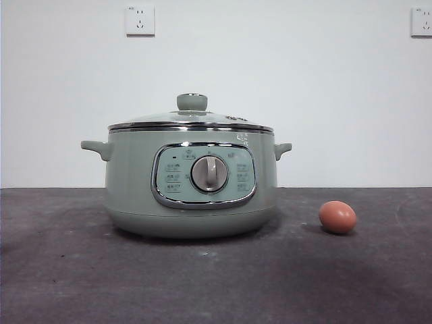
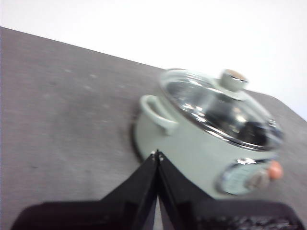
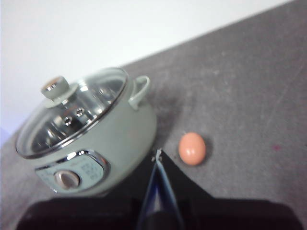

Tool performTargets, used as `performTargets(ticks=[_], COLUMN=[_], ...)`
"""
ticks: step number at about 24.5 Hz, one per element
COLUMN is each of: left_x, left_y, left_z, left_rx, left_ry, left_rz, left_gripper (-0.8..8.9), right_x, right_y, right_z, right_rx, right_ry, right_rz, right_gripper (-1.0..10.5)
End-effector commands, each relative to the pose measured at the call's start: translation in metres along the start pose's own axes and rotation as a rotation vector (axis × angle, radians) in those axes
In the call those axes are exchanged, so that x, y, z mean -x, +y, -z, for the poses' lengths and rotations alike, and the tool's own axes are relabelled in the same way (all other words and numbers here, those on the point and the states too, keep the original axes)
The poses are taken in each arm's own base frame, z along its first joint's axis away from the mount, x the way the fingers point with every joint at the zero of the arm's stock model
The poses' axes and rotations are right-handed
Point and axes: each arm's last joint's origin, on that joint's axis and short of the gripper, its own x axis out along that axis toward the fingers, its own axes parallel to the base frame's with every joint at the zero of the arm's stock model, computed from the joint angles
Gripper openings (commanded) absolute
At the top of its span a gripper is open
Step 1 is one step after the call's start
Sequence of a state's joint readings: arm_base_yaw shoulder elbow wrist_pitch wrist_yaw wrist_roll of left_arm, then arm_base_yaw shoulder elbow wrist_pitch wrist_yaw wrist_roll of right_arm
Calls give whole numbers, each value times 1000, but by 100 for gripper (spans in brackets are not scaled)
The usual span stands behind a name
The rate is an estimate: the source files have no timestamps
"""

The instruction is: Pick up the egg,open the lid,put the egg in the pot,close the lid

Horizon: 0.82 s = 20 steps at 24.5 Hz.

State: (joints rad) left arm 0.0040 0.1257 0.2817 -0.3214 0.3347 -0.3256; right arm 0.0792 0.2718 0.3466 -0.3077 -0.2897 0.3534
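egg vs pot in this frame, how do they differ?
Colour: the egg is reddish-brown, the pot pale sage green. Size: the egg is far smaller than the pot. State: the egg lies bare on the table, beside the pot; the pot is closed under its glass lid. Shared: both rest on the table, untouched by either gripper.

You have one pot (image 1: 131, 182) on the desk (image 1: 67, 270), carrying one lid (image 1: 162, 119), two side handles and one dial. One egg (image 1: 337, 217) lies there too. Two wall sockets show behind, and you see two end effectors, one per wrist view.
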Motion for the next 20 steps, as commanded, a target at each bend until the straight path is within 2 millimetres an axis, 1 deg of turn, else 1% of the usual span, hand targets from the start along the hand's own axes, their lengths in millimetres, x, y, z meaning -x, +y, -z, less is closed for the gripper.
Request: performTargets(ticks=[1,7,11,14,16,19,20], left_x=[1,1,2,1,1,-1,-1], left_y=[-6,-18,-25,-29,-30,-31,-31], left_z=[-11,-36,-51,-61,-67,-69,-70], left_rx=[-11,-65,-120,-156,-168,-167,-167], left_ry=[49,187,280,349,401,439,438], left_rz=[51,152,204,211,209,204,205], left_gripper=[-7,-7,-7,-7,-7,-7,-3], right_x=[1,1,-2,-5,-8,-13,-13], right_y=[9,24,31,33,33,31,31], right_z=[-20,-60,-80,-89,-92,-91,-91], right_rx=[101,217,260,272,268,261,261], right_ry=[59,264,407,531,607,635,636], right_rz=[-10,0,10,15,18,22,23], right_gripper=[-12,-11,-11,-11,-11,-10,7])
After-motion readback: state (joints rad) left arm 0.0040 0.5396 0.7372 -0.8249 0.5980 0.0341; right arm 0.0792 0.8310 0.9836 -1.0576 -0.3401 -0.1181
